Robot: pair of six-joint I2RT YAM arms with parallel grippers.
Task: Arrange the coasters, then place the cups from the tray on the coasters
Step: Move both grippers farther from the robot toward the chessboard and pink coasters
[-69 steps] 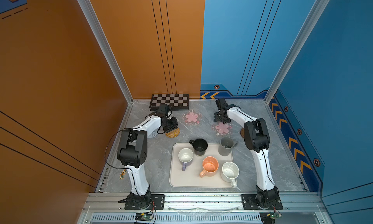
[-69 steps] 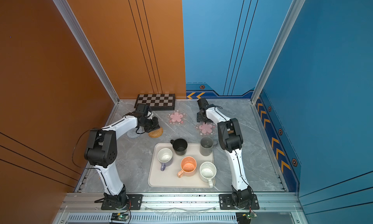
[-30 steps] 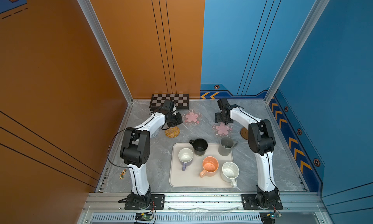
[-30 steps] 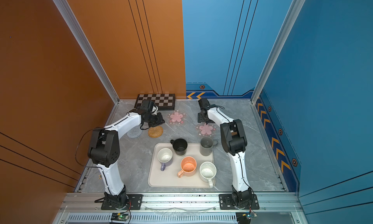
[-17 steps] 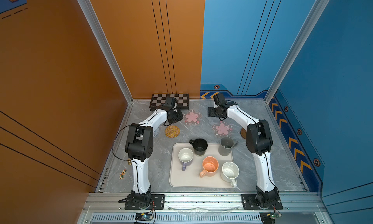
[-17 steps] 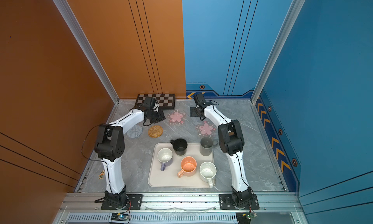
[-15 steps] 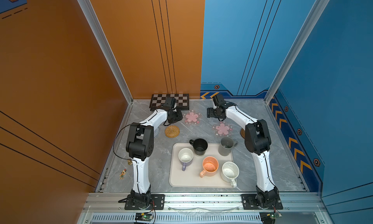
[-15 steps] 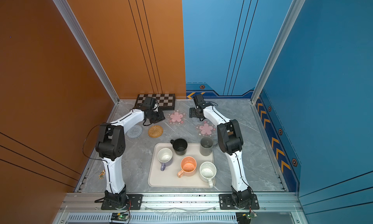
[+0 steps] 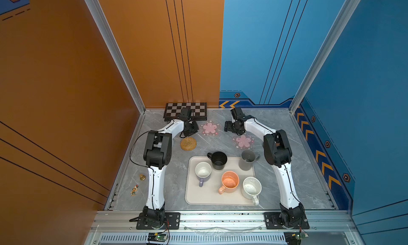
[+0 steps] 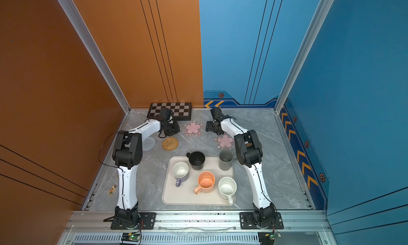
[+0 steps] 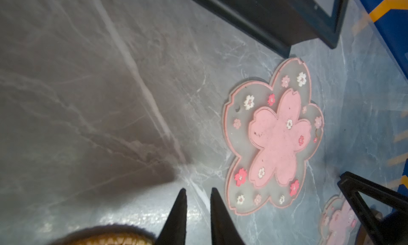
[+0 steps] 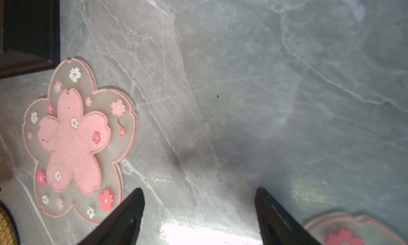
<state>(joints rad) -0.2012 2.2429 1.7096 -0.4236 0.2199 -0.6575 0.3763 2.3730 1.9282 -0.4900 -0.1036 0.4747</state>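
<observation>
A pink flower coaster (image 9: pixel 209 128) (image 11: pixel 276 140) (image 12: pixel 70 140) lies flat near the back. My left gripper (image 9: pixel 194 129) (image 11: pixel 197 192) hovers just left of it, narrowly open and empty. My right gripper (image 9: pixel 227 126) (image 12: pixel 198 193) stands wide open over bare table to its right. A second pink flower coaster (image 9: pixel 242 142), a tan rattan coaster (image 9: pixel 188 143) and a pale-blue woven coaster (image 10: pixel 148 143) also lie flat. The tray (image 9: pixel 192 199) holds the black cup (image 9: pixel 218 160), grey cup (image 9: pixel 247 160), lavender cup (image 9: pixel 203 171), orange cup (image 9: pixel 229 182) and white cup (image 9: pixel 251 187).
A checkered board (image 9: pixel 186 111) lies against the back wall, right behind the left gripper. A small brass piece (image 9: pixel 142 177) and a little figurine (image 9: pixel 134 190) sit at the table's left edge. Walls close in the left, back and right.
The left gripper has left the rattan coaster and moved back toward the far flower coaster. The right gripper has swung left from the second flower coaster toward the same one.
</observation>
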